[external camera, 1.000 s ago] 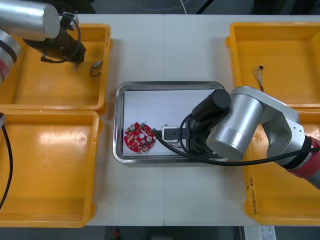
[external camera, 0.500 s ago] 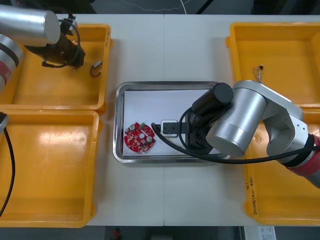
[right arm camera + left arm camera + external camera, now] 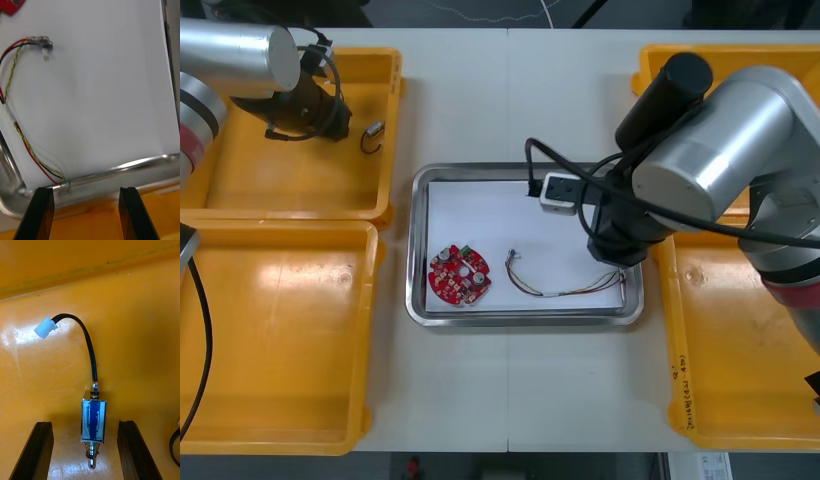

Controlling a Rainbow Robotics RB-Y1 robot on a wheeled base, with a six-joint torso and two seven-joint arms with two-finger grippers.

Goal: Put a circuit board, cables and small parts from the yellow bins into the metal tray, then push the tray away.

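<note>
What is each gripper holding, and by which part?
Nothing. Right gripper open over the metal tray, red and yellow cable lying loose in it; left gripper open astride a small metal part.

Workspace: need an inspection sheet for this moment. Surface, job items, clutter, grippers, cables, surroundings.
Surface: light table, four yellow bins at its sides.
Job's things: metal tray, white inside, holds red circuit board; small metal part lies in far left bin.
Clutter: nothing seen.
Grippers: right gripper open over the tray's right end; left gripper open, fingers either side of the small metal part, not touching.
Cables: red and yellow cable lies in the tray; black cable joins the small metal part.
Surroundings: dark floor with loose cords beyond the table's far edge.
</note>
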